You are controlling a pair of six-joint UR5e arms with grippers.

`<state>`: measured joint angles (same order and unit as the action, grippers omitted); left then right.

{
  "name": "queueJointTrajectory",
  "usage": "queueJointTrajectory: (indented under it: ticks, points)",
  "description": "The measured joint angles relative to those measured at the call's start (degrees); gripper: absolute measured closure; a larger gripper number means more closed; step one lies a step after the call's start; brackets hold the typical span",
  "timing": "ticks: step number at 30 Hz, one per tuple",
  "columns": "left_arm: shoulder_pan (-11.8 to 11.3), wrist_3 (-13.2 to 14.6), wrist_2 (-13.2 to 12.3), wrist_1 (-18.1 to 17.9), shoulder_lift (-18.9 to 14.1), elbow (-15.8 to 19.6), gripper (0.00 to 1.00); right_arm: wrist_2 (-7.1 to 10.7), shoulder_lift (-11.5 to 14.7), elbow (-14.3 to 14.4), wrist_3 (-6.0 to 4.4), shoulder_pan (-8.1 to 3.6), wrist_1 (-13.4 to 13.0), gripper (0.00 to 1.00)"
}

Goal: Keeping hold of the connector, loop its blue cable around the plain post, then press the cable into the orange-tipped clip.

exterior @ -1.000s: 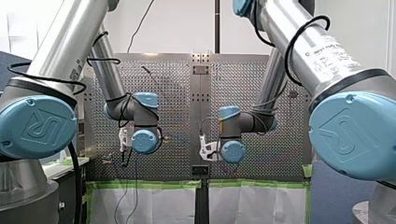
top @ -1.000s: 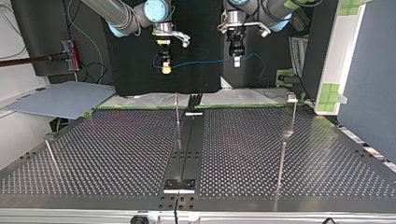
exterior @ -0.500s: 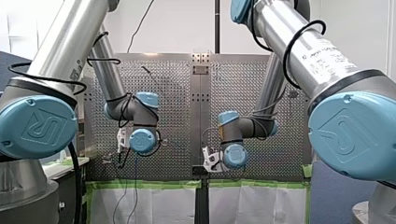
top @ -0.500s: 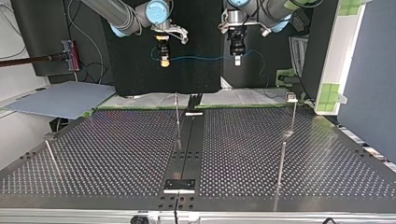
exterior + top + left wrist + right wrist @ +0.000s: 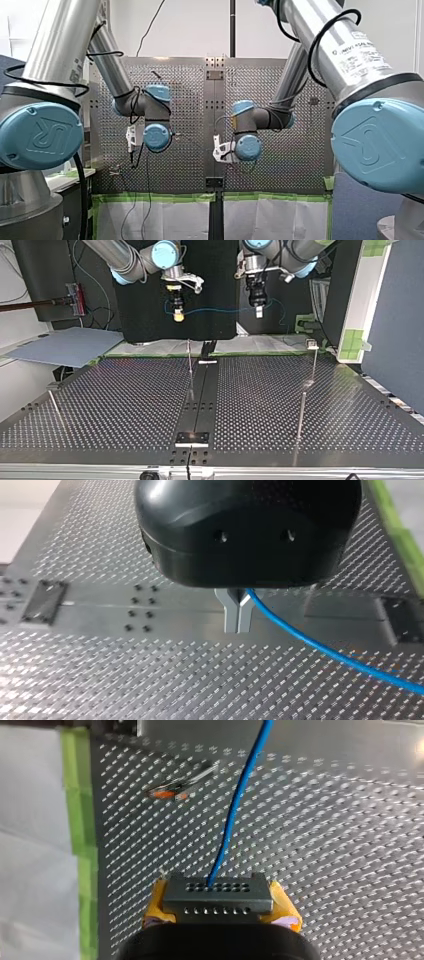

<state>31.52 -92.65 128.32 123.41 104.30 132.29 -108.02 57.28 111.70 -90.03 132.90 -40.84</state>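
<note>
In the right wrist view my right gripper [image 5: 221, 909] is shut, its yellow pads [image 5: 156, 909] clamping a grey connector [image 5: 217, 892]. The blue cable [image 5: 239, 805] leaves the connector and runs ahead over the perforated table. Ahead and to one side lies the orange-tipped clip [image 5: 170, 794]. My left gripper [image 5: 238, 628] has its metal fingers shut on the blue cable [image 5: 325, 650], which trails off sideways. In the top view my right gripper [image 5: 177, 316] and my left gripper [image 5: 258, 313] hang above the table's far edge, with the cable [image 5: 220, 310] strung between them.
Thin upright posts stand on the perforated table [image 5: 125, 405]: one near the middle [image 5: 190, 360], two at the top view's right [image 5: 314, 357] [image 5: 301, 415], one at its left [image 5: 55, 407]. A dark strip [image 5: 202, 400] runs down the table's centre.
Both grippers rose in the front view and sit slightly lower in the top view, the left one a little to its right. Both grips are unchanged.
</note>
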Motion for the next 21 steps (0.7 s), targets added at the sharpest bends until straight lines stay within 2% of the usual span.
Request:
queueJointTrajectory:
  ticks: [6,11,21]
  points:
    - [-0.69,-1.14,1.55,3.27,-3.29,-1.93,1.00,2.74,3.32,-0.56,-0.38,-0.16,1.04,1.00]
    - [-1.22,-1.29,2.66,5.72,-5.75,-3.84,1.00,3.42,5.65,-2.41,-0.67,-0.24,2.99,1.00]
    - [-2.25,-1.38,4.40,11.28,-11.30,-8.22,1.00,4.90,11.74,-8.45,-0.77,-0.38,9.03,1.00]
